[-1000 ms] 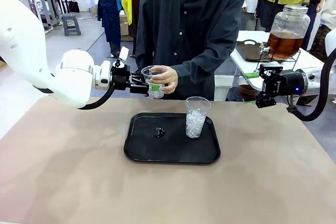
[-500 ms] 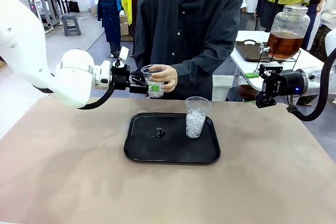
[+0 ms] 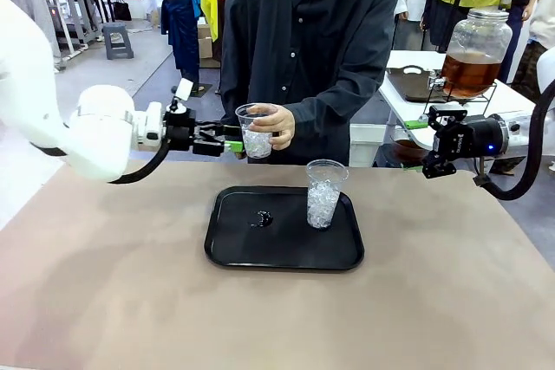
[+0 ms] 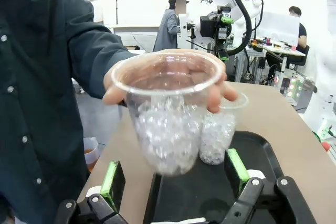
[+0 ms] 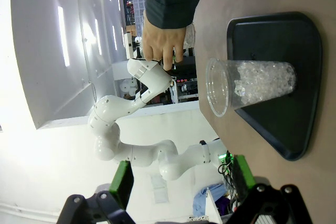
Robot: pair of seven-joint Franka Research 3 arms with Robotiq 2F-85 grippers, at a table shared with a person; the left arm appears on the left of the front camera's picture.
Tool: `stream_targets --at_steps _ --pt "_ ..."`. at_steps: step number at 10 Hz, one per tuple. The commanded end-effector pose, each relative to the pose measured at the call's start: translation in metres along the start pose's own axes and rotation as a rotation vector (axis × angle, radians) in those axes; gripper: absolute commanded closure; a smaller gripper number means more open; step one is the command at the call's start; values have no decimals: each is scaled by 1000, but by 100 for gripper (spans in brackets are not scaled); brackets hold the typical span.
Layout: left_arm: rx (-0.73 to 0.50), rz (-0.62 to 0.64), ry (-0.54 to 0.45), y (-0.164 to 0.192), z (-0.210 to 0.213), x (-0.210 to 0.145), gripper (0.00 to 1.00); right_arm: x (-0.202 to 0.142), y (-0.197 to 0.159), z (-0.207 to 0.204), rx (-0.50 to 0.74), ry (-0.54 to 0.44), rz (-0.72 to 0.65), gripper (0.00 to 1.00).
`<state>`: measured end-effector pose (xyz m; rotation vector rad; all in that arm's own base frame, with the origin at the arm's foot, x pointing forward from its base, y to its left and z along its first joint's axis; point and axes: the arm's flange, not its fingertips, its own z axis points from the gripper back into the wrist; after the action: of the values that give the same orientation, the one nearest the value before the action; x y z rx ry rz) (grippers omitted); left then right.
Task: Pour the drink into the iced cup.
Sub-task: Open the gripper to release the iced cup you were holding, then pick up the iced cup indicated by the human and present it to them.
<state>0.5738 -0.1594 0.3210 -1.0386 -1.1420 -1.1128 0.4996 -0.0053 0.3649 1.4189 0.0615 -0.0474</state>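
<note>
A person's hand (image 3: 277,127) holds a clear plastic cup of ice (image 3: 256,138) above the table's far edge. My left gripper (image 3: 232,141) stands open just left of that cup and clear of it. In the left wrist view the cup (image 4: 170,114) sits between and beyond the green pads (image 4: 111,178) of the left gripper (image 4: 174,172). A second iced cup (image 3: 325,195) stands upright on the black tray (image 3: 234,249). The amber drink (image 3: 468,74) is in a glass jar at the back right. My right gripper (image 3: 422,146) hovers open at the right, empty.
A small dark blot (image 3: 263,219) lies on the tray left of the standing cup. The right wrist view looks sideways at the iced cup (image 5: 247,85), the tray (image 5: 310,77) and the person's hand (image 5: 160,43). Bare brown tabletop surrounds the tray.
My left gripper has opened, let go of the cup and drawn back to the left. The person's hand keeps the cup. The right arm has not moved.
</note>
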Motion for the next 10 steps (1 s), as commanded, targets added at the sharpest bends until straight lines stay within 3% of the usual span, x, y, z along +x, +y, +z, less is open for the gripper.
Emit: stream_targets --at_steps 1,4,6,10 --pt "-7 -20 23 -16 30 -6 0 0 1 0 -1 -3 2 0" --pt "-41 -71 29 -26 66 -35 0 0 1 0 -1 -3 2 0" --pt "-52 -51 -20 -32 84 -54 0 0 1 0 -1 -3 2 0" --pt "-32 -31 -15 -34 99 -72 0 0 1 0 -1 -3 2 0"
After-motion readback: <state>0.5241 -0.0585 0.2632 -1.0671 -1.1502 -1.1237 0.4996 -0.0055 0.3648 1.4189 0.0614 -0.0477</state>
